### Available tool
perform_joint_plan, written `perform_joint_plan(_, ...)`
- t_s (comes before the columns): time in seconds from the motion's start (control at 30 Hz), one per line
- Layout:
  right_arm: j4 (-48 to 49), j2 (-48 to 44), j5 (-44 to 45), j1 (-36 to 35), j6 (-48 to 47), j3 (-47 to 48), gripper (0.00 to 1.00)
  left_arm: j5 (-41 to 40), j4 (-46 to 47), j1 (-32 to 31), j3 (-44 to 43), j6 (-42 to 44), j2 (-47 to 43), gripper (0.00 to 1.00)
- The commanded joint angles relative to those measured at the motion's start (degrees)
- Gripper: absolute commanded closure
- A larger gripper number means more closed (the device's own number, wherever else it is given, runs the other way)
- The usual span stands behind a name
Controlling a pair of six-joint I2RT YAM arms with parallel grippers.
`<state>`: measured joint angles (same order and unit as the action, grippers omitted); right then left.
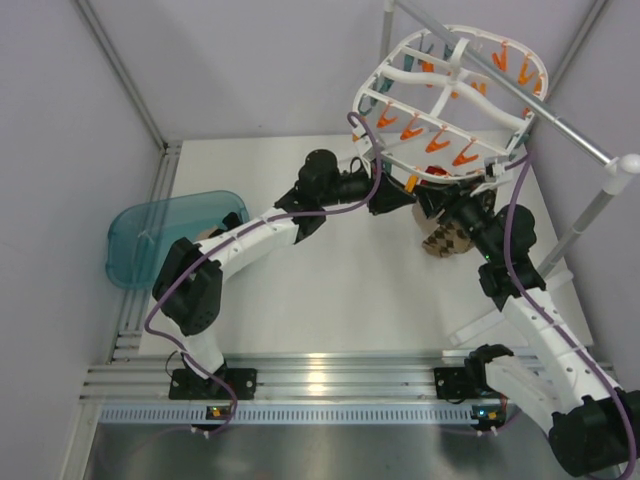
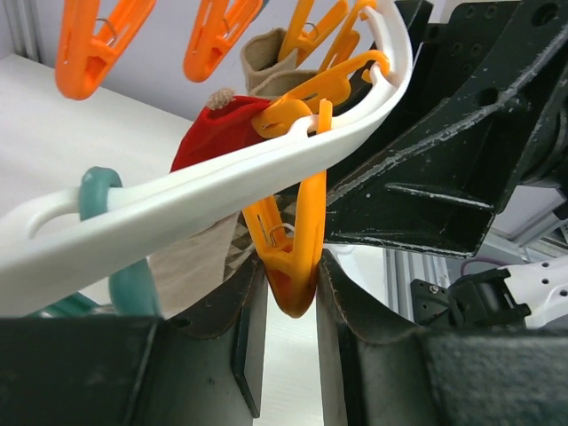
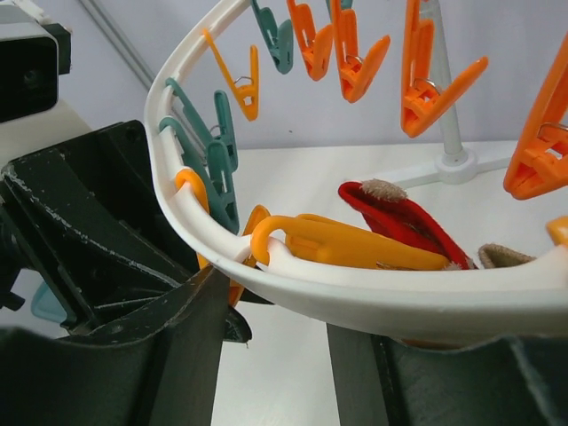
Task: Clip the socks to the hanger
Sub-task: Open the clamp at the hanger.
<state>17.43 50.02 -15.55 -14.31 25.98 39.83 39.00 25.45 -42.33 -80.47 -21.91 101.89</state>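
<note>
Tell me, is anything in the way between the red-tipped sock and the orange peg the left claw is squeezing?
The hanger's white rim is. The sock sits right beside the orange peg in the left claw, its red end just behind the hanger's white rim. That rim and an orange peg cross in front of it.

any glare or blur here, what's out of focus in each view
top external: sharp overall, white glare on the aluminium rail at the near edge; left wrist: the orange peg is crisp, the dark left fingers beside it lose detail; right wrist: the hanger rim is bright and slightly soft, the right fingers nearly black
</note>
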Motion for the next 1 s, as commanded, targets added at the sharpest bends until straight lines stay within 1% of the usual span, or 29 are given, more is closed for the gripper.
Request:
perform_joint_plan(0.0, 6.38, 0.86, -2.12, 0.15, 5.29, 2.09, 0.54, 7.39, 3.81, -0.83, -1.36, -2.69, 0.51, 1.0)
perform_joint_plan(0.2, 13.23, 3.15, -3.34, 0.07, 11.55, 1.04, 0.54, 9.68, 7.41, -0.74, -1.45, -7.43, 1.65, 1.0)
perform_joint_plan(0.27, 14.12, 3.68, -4.57, 0.07, 11.82, 1.03, 0.53, 10.13, 7.77, -0.57, -1.45, -8.49, 2.0, 1.0)
perform_joint_plan(0.3, 14.38, 3.59, -5.53, 0.07, 10.6, 1.12, 0.53, 10.3, 10.21, -0.39, -1.27, -10.76, 2.17, 1.0)
perform_joint_plan(0.37, 12.64, 2.9, -5.46, 0.15, 8.66, 1.38, 0.55, 10.57, 11.81, 0.66, -1.27, -13.15, 3.14, 1.0)
perform_joint_plan(0.4, 10.19, 2.19, -4.85, 0.33, 6.48, 1.3, 0.55, 10.39, 12.25, 1.01, -1.36, -14.81, 3.4, 1.0)
perform_joint_plan(0.53, 6.13, -1.4, -4.84, 1.56, 2.59, 0.51, 0.58, 10.74, 14.01, 2.6, -1.71, -16.67, 4.37, 1.0)
perform_joint_plan(0.63, 7.0, -2.29, -7.65, 2.0, 3.2, -0.19, 0.56, 11.71, 14.1, 2.69, -2.32, -16.93, 4.9, 1.0)
perform_joint_plan(0.73, 8.76, -1.33, -9.58, 1.91, 5.04, -0.02, 0.51, 12.85, 15.5, 2.6, -2.41, -18.86, 5.78, 1.0)
perform_joint_plan(0.83, 10.17, 0.16, -9.5, 1.91, 6.8, 0.15, 0.5, 13.55, 17.17, 2.6, -2.42, -20.01, 6.22, 1.0)
perform_joint_plan(0.97, 10.69, 2.1, -7.3, 2.0, 9.35, -0.11, 0.5, 14.17, 18.14, 2.6, -2.68, -20.54, 6.4, 1.0)
